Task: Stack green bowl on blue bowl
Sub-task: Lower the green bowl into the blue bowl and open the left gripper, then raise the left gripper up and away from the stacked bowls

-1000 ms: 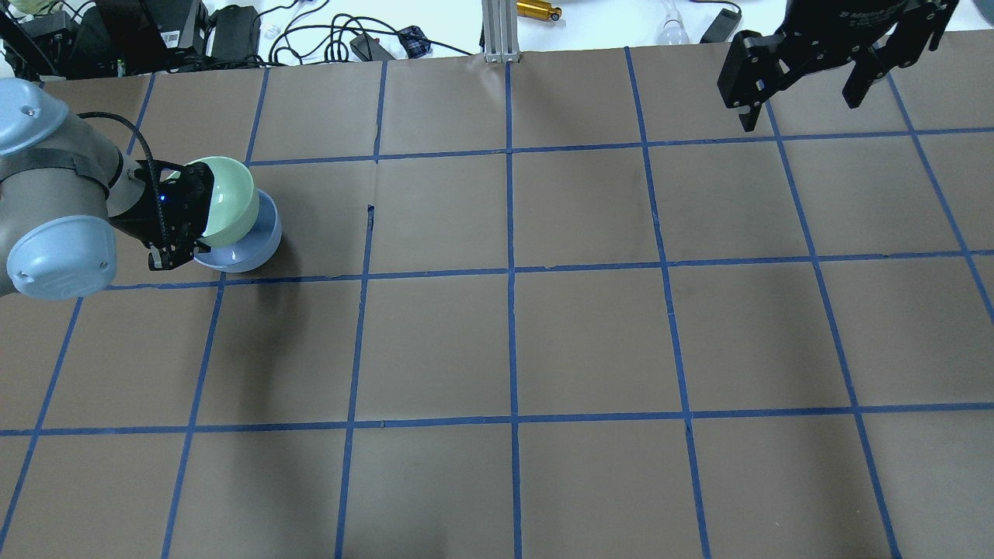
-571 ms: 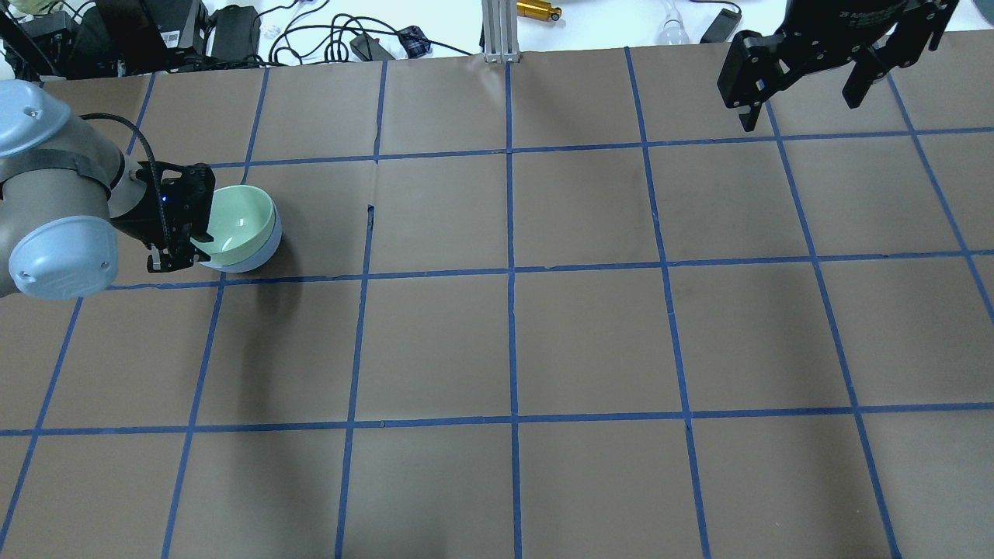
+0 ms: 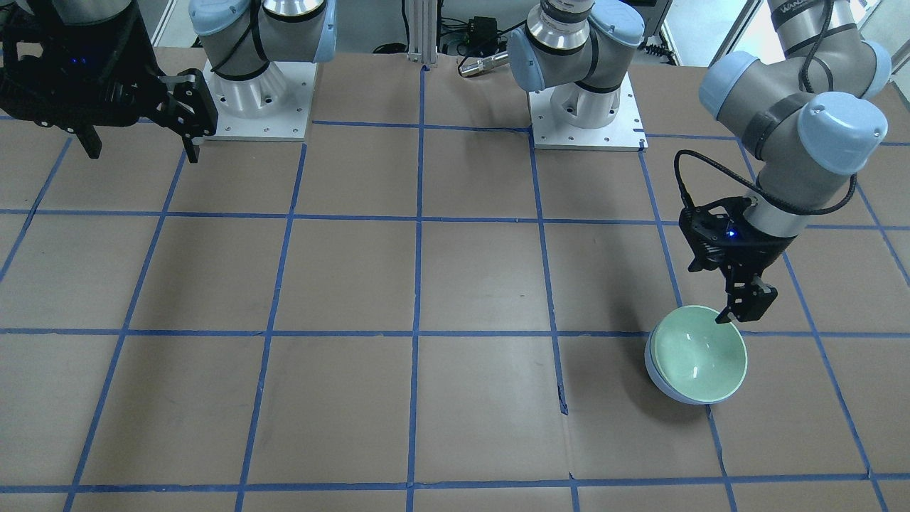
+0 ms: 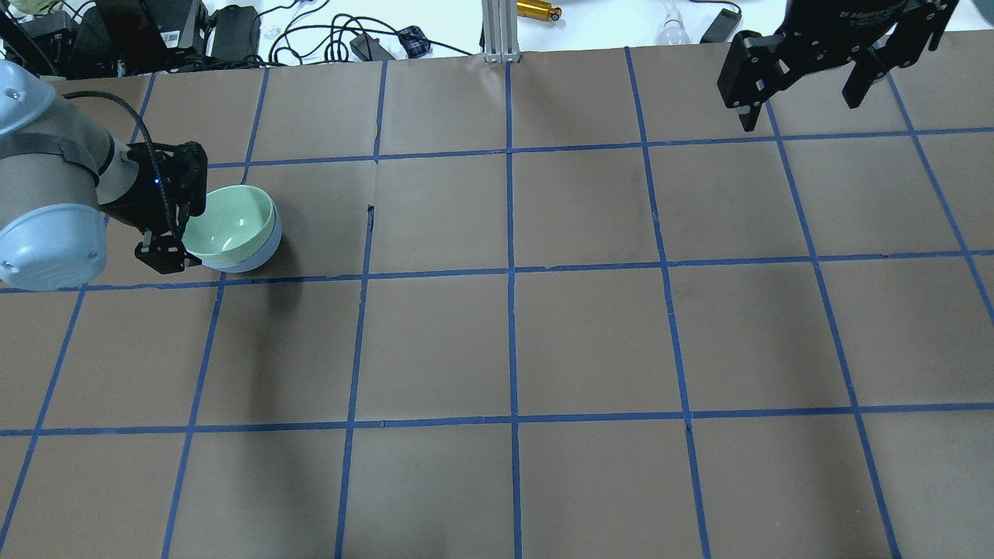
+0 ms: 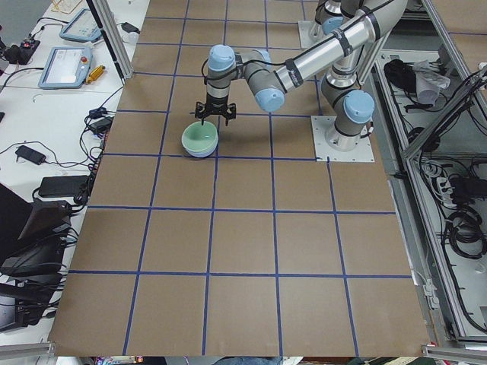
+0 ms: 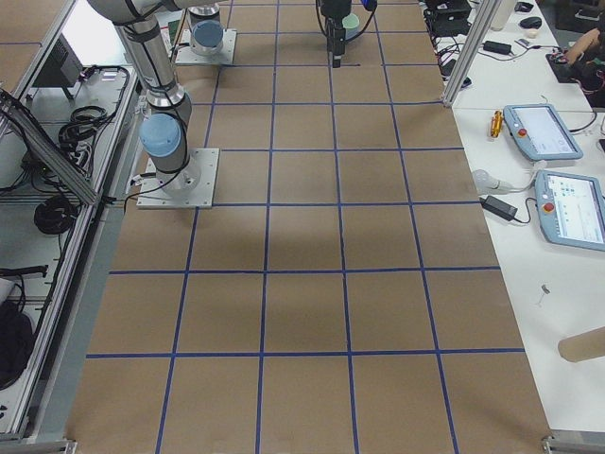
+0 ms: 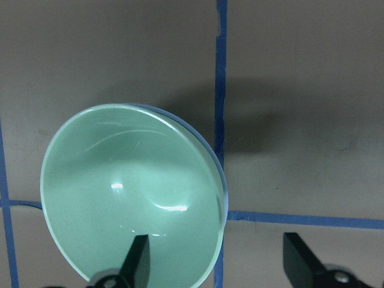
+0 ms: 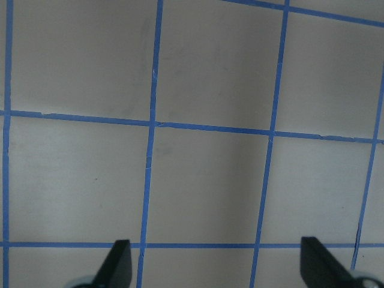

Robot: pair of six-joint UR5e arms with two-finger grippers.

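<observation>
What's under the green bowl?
The blue bowl, nested beneath it. Only its outer wall and a sliver of rim show; its inside is covered by the green bowl.

One camera looks steeply down on the desk from behind the robot, and another faces the robot from across it. Two farther ones look along the desk from its left and right ends. Each wrist camera looks down from close by. The left wrist and overhead views share the green bowl.

Only a crescent of the blue bowl shows from under the green bowl. Near the green bowl's rim, the wrist view's edge cuts off the fingers of the left gripper.
</observation>
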